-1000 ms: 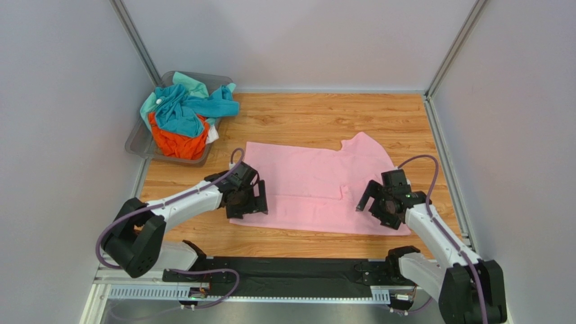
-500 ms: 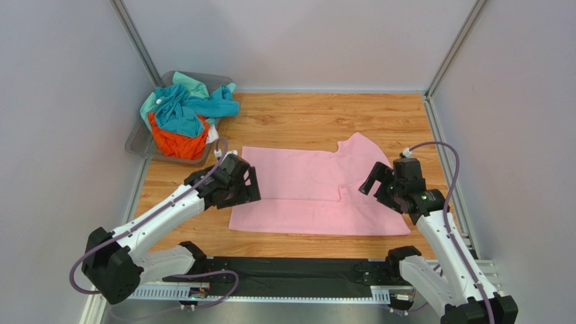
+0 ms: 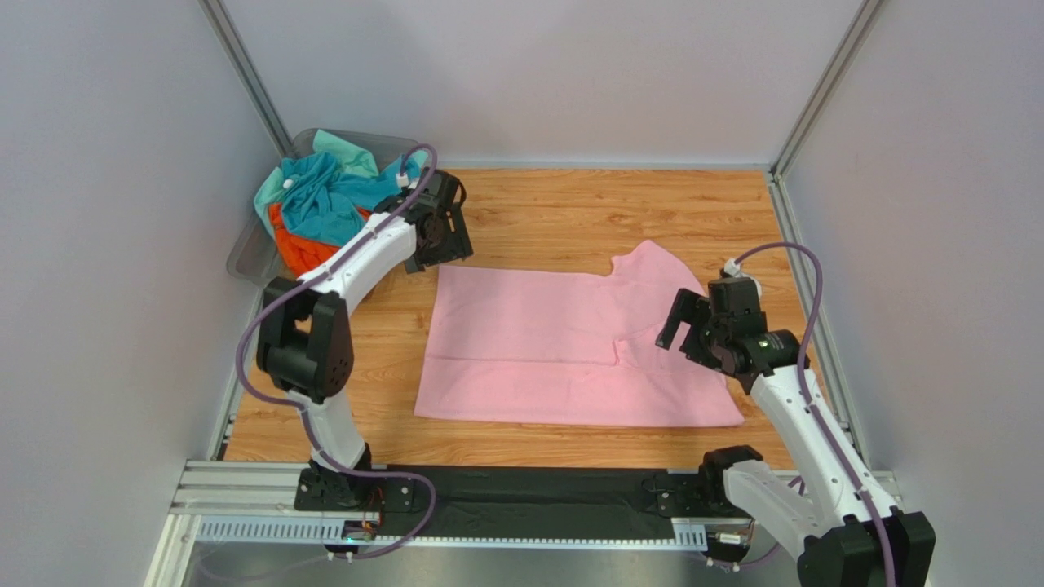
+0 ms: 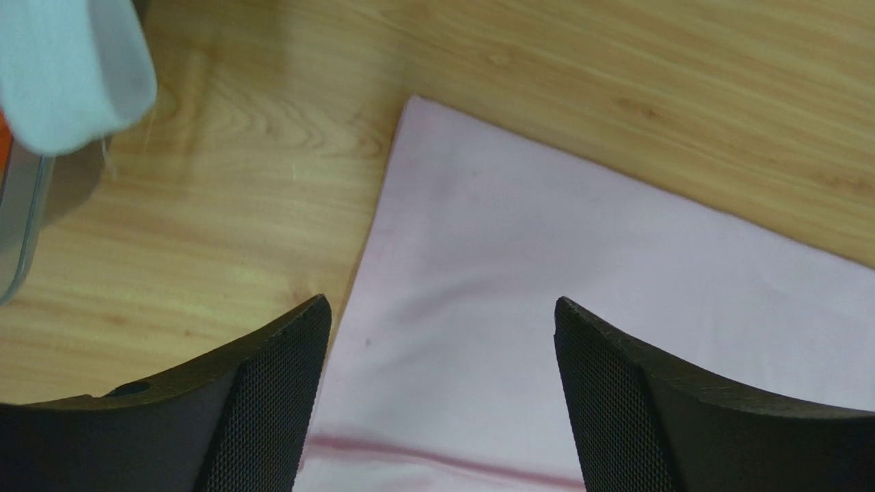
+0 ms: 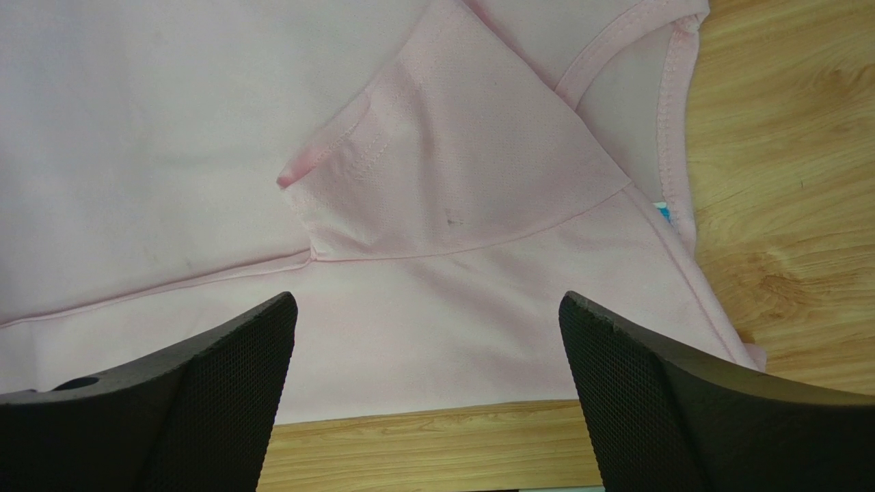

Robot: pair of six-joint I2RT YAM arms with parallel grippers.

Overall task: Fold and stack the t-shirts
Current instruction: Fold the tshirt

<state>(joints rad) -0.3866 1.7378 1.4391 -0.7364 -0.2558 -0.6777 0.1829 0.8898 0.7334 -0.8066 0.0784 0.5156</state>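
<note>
A pink t-shirt [image 3: 564,343] lies flat on the wooden table, its near edge folded up and a sleeve folded in at the right. My left gripper [image 3: 451,240] is open and empty above the shirt's far left corner [image 4: 421,113]. My right gripper [image 3: 686,333] is open and empty above the folded sleeve [image 5: 452,185] and collar [image 5: 673,113] at the shirt's right side. A grey bin [image 3: 257,272] at the far left holds crumpled teal and orange t-shirts [image 3: 321,208].
Grey walls enclose the table on three sides. The bin's corner and a pale cloth [image 4: 72,62] show at the top left of the left wrist view. A black rail [image 3: 515,495] runs along the near edge between the arm bases.
My left gripper has moved from the shirt's near left edge away to its far left corner by the bin. My right gripper has lifted and shifted a little farther, still open.
</note>
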